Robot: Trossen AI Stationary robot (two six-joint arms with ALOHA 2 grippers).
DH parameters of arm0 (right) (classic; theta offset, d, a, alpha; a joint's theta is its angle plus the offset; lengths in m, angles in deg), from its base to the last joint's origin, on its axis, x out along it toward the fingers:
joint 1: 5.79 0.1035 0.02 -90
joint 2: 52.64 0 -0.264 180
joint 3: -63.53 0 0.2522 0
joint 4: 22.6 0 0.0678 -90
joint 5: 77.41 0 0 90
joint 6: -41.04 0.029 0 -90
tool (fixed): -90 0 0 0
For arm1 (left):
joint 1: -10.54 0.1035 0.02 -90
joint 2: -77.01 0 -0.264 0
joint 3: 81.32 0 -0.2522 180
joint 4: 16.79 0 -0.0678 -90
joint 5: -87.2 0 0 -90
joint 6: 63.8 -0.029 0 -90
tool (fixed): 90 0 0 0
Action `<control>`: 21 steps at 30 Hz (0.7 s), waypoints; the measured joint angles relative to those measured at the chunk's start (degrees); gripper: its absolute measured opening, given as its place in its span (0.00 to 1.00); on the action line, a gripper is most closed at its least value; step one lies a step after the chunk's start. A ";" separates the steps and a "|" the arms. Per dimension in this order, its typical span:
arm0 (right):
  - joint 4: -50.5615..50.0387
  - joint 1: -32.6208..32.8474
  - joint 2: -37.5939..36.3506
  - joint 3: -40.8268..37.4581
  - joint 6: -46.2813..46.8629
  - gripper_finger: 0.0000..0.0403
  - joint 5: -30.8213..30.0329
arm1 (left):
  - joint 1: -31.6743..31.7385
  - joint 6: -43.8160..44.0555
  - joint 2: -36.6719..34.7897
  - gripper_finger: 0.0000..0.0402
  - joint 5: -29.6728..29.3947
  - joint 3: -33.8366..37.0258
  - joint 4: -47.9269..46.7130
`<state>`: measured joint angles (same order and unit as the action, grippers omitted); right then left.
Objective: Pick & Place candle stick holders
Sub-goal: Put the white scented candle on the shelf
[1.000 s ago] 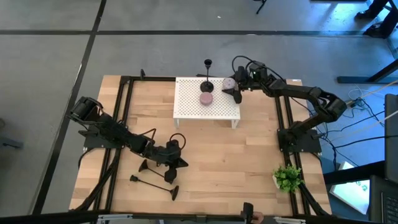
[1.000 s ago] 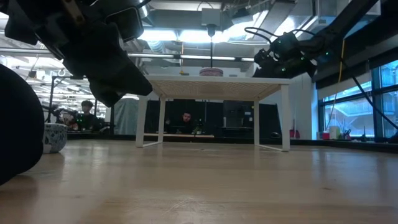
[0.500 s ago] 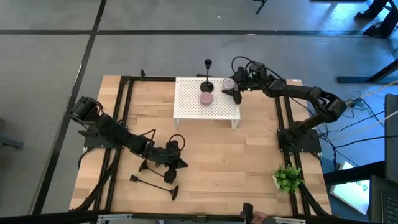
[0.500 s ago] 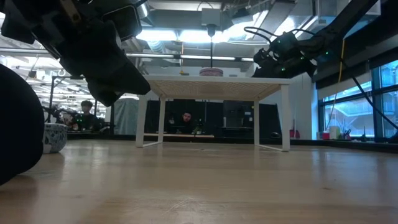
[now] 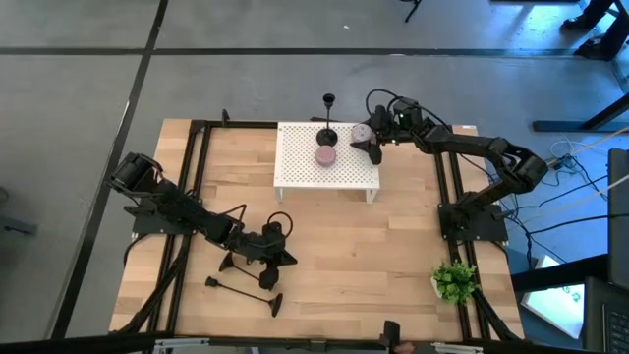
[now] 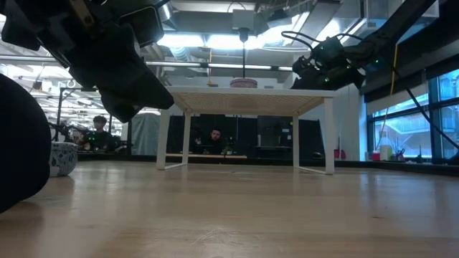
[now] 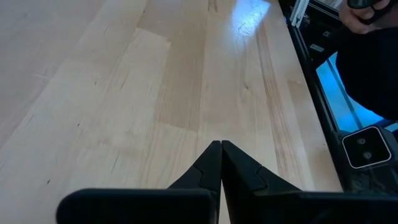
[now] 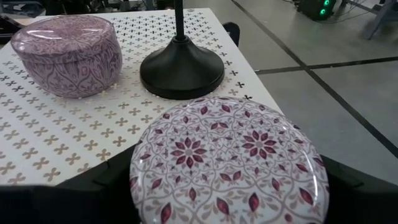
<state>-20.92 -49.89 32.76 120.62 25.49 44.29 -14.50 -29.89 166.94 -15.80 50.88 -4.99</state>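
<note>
The right gripper (image 5: 366, 141), jaws wide, holds a patterned lid (image 8: 227, 167) at the white shelf's (image 5: 295, 167) far right corner, beside one standing holder (image 5: 327, 126). The left gripper (image 5: 278, 255), shut and empty, hangs above the lying holders (image 5: 241, 290) near the tabletop's front left corner.

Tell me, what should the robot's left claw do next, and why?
Probably open and drop toward a holder lying on the table. The left gripper is shut on nothing, hovering over bare wood, and only one holder stands on the white stand. The right gripper has a patterned lid between its fingers.
</note>
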 joint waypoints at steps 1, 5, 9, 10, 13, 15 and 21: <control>0.00 0.00 0.01 0.00 -0.11 0.77 -0.02 | 0.00 0.00 0.00 0.00 0.00 0.00 0.00; 0.00 0.00 0.01 0.00 -0.20 0.78 -0.02 | 0.00 0.00 0.00 0.01 -0.02 0.00 0.41; -0.02 0.00 -0.01 0.00 -0.12 0.81 -0.02 | 0.00 0.00 0.00 0.00 0.00 0.00 0.42; -0.02 0.00 0.00 0.00 -0.07 0.83 -0.02 | 0.00 0.00 0.00 0.01 0.00 0.00 0.39; -0.07 0.00 0.00 0.00 -0.06 0.91 -0.02 | 0.00 0.00 0.00 0.01 0.00 0.00 0.39; -0.20 0.00 0.01 0.00 0.03 0.96 -0.02 | 0.00 0.00 0.00 0.01 0.00 0.00 0.39; -0.20 0.00 -0.01 0.00 0.09 0.97 -0.02 | 0.00 0.00 0.00 0.01 0.00 0.00 0.39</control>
<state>-21.12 -49.89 32.75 120.62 25.58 44.27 -14.50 -29.89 166.94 -15.80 50.88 -4.59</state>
